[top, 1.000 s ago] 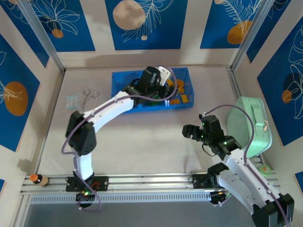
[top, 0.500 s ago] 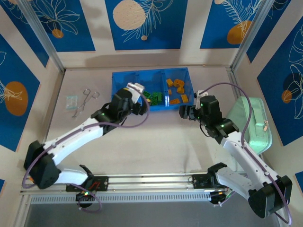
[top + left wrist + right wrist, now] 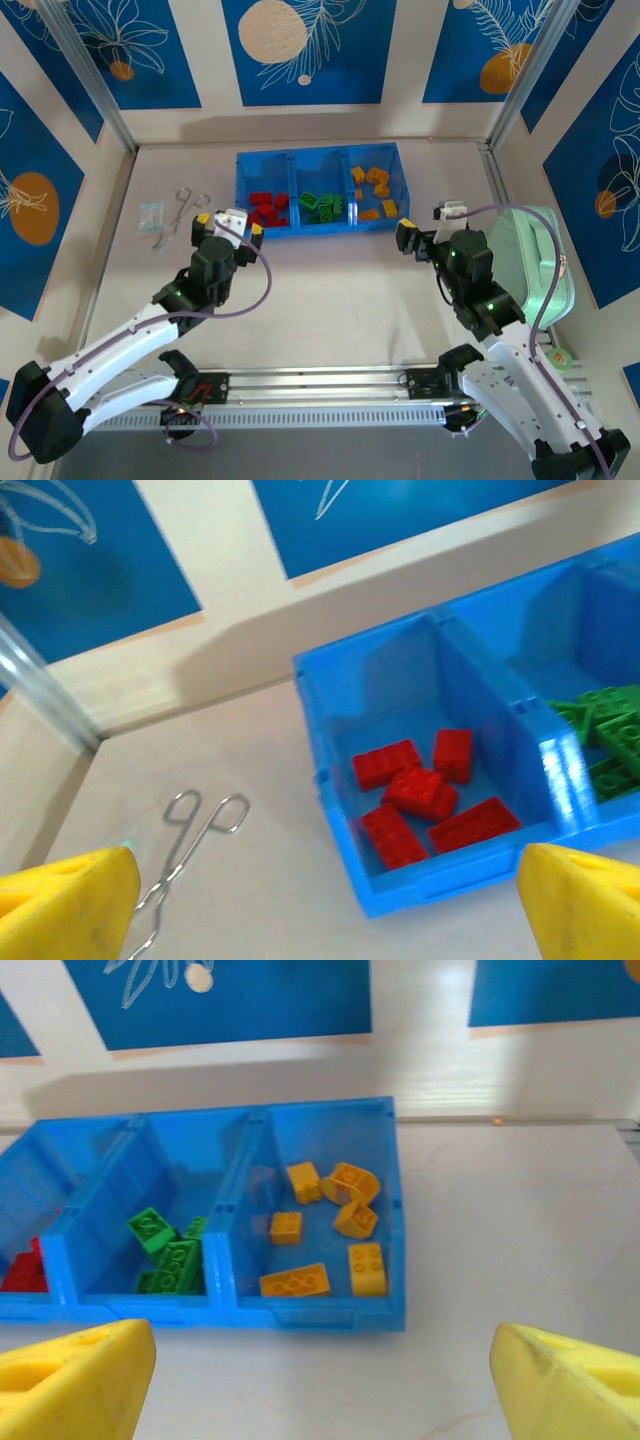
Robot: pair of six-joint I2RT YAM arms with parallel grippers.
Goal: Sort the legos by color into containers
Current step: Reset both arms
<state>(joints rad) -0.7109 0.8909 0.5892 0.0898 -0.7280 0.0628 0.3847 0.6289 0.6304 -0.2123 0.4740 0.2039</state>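
The left arm has pulled back from the blue tray (image 3: 318, 153) within the last second. The left end effector (image 3: 230, 223), which had been reaching over the compartments, now hangs above the surface (image 3: 330, 290) just in front of the tray's left end, and the right end effector (image 3: 421, 230) has swung to a spot off the tray's right front corner. Each stands with its fingers spread wide and nothing between them.

Inside the tray, the red bricks (image 3: 268, 210) lie in the left compartment, the green bricks (image 3: 325, 206) in the middle one and the orange-yellow bricks (image 3: 375, 190) in the right. With every visible brick already among its own color, the retreat suggests the sorting is finished or very nearly so.

From overhead, the metal forceps (image 3: 185, 205) lie to the left of the tray and the mint-green case (image 3: 530, 265) sits at far right. The left wrist camera looks closely at five red bricks clustered toward the front of their compartment. The right wrist camera shows the orange-yellow pieces loosely scattered, two of them curved, a detail too small to read from above.
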